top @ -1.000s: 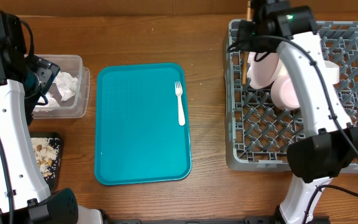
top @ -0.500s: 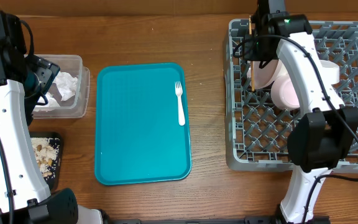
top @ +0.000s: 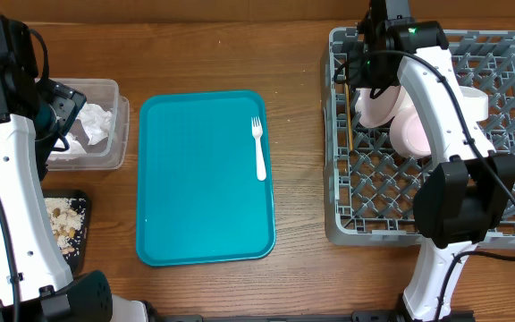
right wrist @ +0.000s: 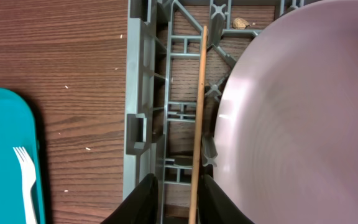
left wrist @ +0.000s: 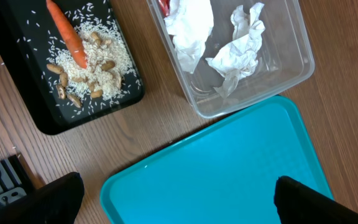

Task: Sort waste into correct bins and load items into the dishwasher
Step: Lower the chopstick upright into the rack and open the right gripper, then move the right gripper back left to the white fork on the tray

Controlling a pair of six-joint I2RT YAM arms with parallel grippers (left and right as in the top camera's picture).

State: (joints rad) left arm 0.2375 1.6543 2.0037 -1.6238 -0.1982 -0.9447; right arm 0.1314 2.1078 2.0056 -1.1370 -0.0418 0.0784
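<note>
Wooden stick (right wrist: pixel 199 118) lies in dish rack (right wrist: pixel 143 93), at rack's 10 o'clock edge, in the channel between outer wall and pink plate (right wrist: pixel 303 112). I judge that slot keeps it from rolling.

Right pincer (right wrist: pixel 179 193) straddles stick, fingers parted, gap showing: released, not clamping. Right arm reaches from 6 o'clock across rack to 11 o'clock corner, wrist pointing down at a slant.

Left pincer (left wrist: pixel 176 199) spread wide, empty, hovering at clear tub (left wrist: pixel 291 74) on worktop.

Fork (top: pixel 258 148) waits at 2 o'clock on teal tray (top: pixel 195 197); I'd take it next.
</note>
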